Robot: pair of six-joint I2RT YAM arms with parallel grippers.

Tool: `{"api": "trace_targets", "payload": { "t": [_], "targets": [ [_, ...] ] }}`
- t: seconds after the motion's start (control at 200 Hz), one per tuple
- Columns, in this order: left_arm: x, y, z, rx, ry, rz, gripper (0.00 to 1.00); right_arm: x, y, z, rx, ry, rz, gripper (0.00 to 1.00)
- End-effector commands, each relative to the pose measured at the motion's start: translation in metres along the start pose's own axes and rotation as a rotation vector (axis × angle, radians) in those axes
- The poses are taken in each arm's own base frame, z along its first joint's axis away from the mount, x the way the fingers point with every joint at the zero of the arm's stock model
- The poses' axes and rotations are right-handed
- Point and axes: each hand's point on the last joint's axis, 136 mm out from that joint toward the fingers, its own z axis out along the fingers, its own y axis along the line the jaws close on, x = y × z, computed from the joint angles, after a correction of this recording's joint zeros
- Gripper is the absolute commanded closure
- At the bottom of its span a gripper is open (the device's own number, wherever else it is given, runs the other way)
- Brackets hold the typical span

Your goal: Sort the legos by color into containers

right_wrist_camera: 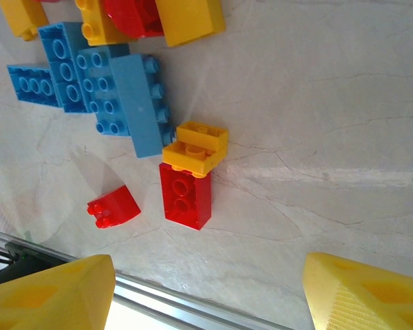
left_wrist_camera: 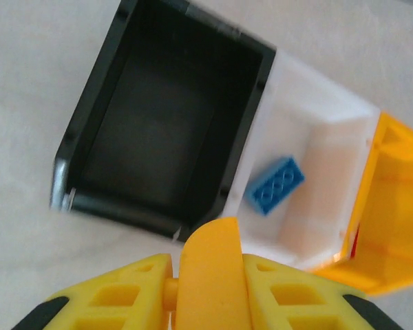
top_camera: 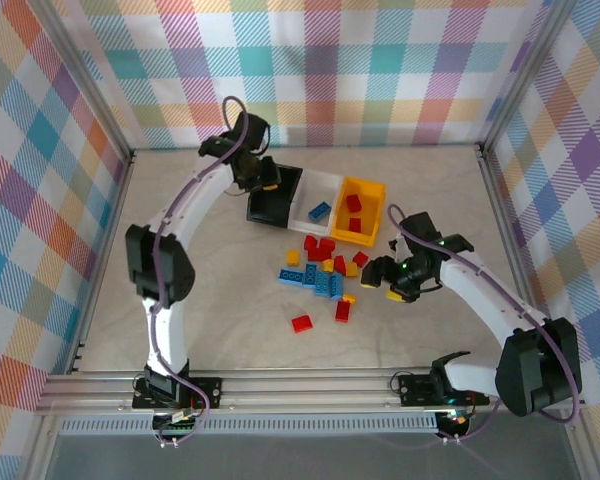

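Observation:
My left gripper (top_camera: 267, 181) hangs over the black bin (top_camera: 276, 207) at the back. It is shut on a yellow lego (left_wrist_camera: 210, 268) with a rounded top, clamped between its yellow fingers (left_wrist_camera: 117, 295). Below lie the black bin (left_wrist_camera: 89, 117), the white bin (left_wrist_camera: 316, 110) with a blue brick (left_wrist_camera: 275, 184) in it, and the yellow bin (left_wrist_camera: 399, 206). Red bricks (top_camera: 354, 203) lie in the yellow bin (top_camera: 374, 190). The loose legos (top_camera: 325, 270) are heaped mid-table. My right gripper (top_camera: 380, 288) stands open to their right, nothing between its fingers (right_wrist_camera: 372, 295).
In the right wrist view a red brick (right_wrist_camera: 184, 194) lies under a yellow brick (right_wrist_camera: 196, 146), with a red slope piece (right_wrist_camera: 113, 206) and blue bricks (right_wrist_camera: 103, 89) beside them. An aluminium rail (right_wrist_camera: 179, 306) runs along the near edge. Two red bricks (top_camera: 301, 323) sit apart in front.

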Motion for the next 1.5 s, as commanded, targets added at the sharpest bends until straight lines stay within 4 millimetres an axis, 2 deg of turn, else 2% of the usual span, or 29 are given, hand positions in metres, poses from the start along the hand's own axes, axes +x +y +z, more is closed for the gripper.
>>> {"api": "trace_targets", "payload": {
  "t": [0.0, 0.2, 0.395, 0.495, 0.595, 0.7, 0.84, 0.9, 0.99, 1.055, 1.15, 1.175, 1.21, 1.355, 1.495],
  "targets": [
    [-0.008, 0.004, 0.037, -0.04, 0.037, 0.055, 0.7, -0.005, 0.008, -0.009, 0.005, -0.009, 0.009, 0.27],
    [-0.021, 0.006, 0.084, -0.061, 0.034, 0.06, 0.7, -0.015, 0.015, -0.014, 0.018, -0.01, 0.007, 0.28],
    [-0.018, 0.012, 0.104, -0.072, 0.051, 0.055, 0.69, -0.022, 0.019, -0.011, 0.019, -0.005, 0.006, 0.28],
    [-0.011, 0.015, 0.112, -0.076, 0.077, 0.05, 0.61, -0.024, 0.018, -0.004, 0.023, 0.014, 0.009, 0.28],
    [-0.01, 0.016, 0.11, -0.077, 0.08, 0.046, 0.52, -0.028, 0.022, 0.002, 0.019, 0.019, 0.003, 0.28],
    [-0.011, 0.014, 0.102, -0.074, 0.079, 0.046, 0.47, -0.031, 0.024, 0.01, 0.023, 0.037, -0.008, 0.28],
    [-0.009, 0.008, 0.076, -0.066, 0.078, 0.049, 0.41, -0.027, 0.026, 0.025, 0.072, 0.08, -0.078, 0.28],
    [-0.005, 0.004, 0.055, -0.067, 0.069, 0.07, 0.37, -0.023, 0.026, 0.03, 0.087, 0.099, -0.099, 0.28],
    [0.016, -0.003, 0.024, -0.07, 0.075, 0.116, 0.33, -0.02, 0.026, 0.032, 0.077, 0.102, -0.102, 0.28],
    [0.042, -0.007, 0.0, -0.074, 0.084, 0.156, 0.28, -0.018, 0.026, 0.031, 0.061, 0.093, -0.112, 0.28],
    [0.092, -0.01, -0.029, -0.082, 0.117, 0.193, 0.25, -0.012, 0.025, 0.031, 0.049, 0.097, -0.132, 0.28],
    [0.11, -0.006, -0.03, -0.094, 0.139, 0.199, 0.24, -0.009, 0.023, 0.033, 0.054, 0.104, -0.138, 0.28],
    [0.127, -0.002, -0.041, -0.1, 0.138, 0.193, 0.24, -0.006, 0.021, 0.035, 0.068, 0.115, -0.145, 0.28],
    [0.193, 0.02, -0.058, -0.106, 0.169, 0.121, 0.23, 0.01, 0.013, 0.047, 0.135, 0.136, -0.166, 0.28],
    [0.23, 0.031, -0.065, -0.15, 0.182, 0.158, 0.21, 0.03, 0.014, 0.064, 0.222, 0.154, -0.179, 0.29]
  ]
}}
